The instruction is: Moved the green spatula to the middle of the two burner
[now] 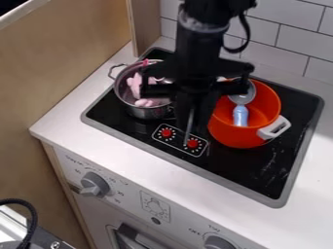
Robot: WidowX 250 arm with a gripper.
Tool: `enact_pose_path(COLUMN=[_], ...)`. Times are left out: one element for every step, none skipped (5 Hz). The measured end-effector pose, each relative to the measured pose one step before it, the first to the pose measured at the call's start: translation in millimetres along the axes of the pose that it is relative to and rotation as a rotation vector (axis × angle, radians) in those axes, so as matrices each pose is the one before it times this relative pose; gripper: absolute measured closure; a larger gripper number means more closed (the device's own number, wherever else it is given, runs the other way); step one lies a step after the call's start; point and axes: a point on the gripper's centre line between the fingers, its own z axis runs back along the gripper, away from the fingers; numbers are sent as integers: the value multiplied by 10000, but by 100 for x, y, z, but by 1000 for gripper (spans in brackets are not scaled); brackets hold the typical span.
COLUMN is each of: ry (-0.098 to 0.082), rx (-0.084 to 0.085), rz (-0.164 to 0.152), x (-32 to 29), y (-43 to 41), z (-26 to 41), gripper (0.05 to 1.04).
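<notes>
White tiles (297, 36) back the pale counter (78, 119), with a black stovetop (250, 168) set into it. Near the stovetop's left edge sits a metal pot (148, 113) holding something pink (135, 86); toward the right edge, an orange pot (228, 134) holds a blue-handled spoon (240, 115). Over the gap between them hangs the gripper (193, 114); spread or pinching, I can't tell. Below it, a thin greyish strip (189, 130) slants toward the front edge, perhaps the green spatula, though I can't be sure.

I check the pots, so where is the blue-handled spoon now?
The spoon is inside the orange pot, at the right of the stove in the camera view.
</notes>
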Motion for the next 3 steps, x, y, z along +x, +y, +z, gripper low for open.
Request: enact_pose_path(ry=[-105,-173,-41], rx=[-163,-222,-12], rz=[31,25,-60], x=[-360,54,16], y=[-260,-376,-101], z=[-611,-297,-906], gripper=[966,966,966])
